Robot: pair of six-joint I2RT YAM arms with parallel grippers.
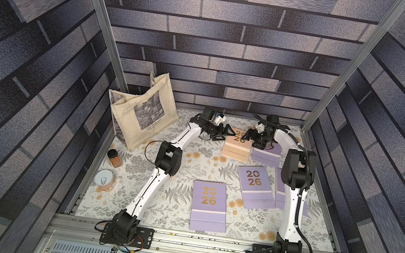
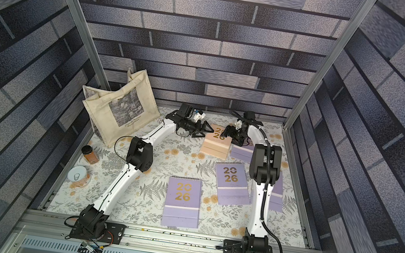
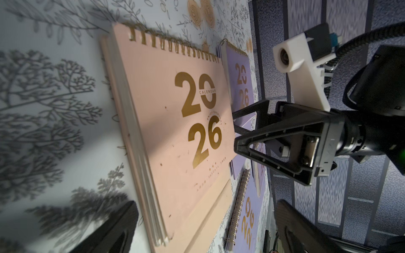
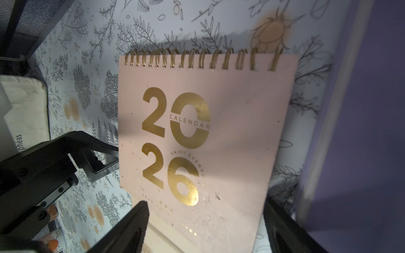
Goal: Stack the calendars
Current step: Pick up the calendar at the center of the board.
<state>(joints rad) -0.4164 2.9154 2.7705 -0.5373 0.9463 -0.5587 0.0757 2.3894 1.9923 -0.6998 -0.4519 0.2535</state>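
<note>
1. The peach calendar lies flat at the back middle of the table. Its gold spiral binding is on the far edge. The cover carries large gold "20 26" numerals with "CALENDAR" across the 0, a paler band along the near edge and a few small specks.
2. The back lavender calendar has the same gold numerals. It lies just beside the peach one, on its right.
3. 3 more lie nearer the front: the middle lavender calendar, the front lavender calendar, and the hidden lavender calendar, mostly behind the right arm.
4. The left end effector is released, jaws wide, at the peach calendar's left edge. Whether it touches cannot be told.
5. The right end effector is also released, jaws spread and grasping nothing. It sits at the peach calendar's right edge, over the back lavender calendar.
6. A tote stands at the back left, with a jar and a can near the left edge.
</note>
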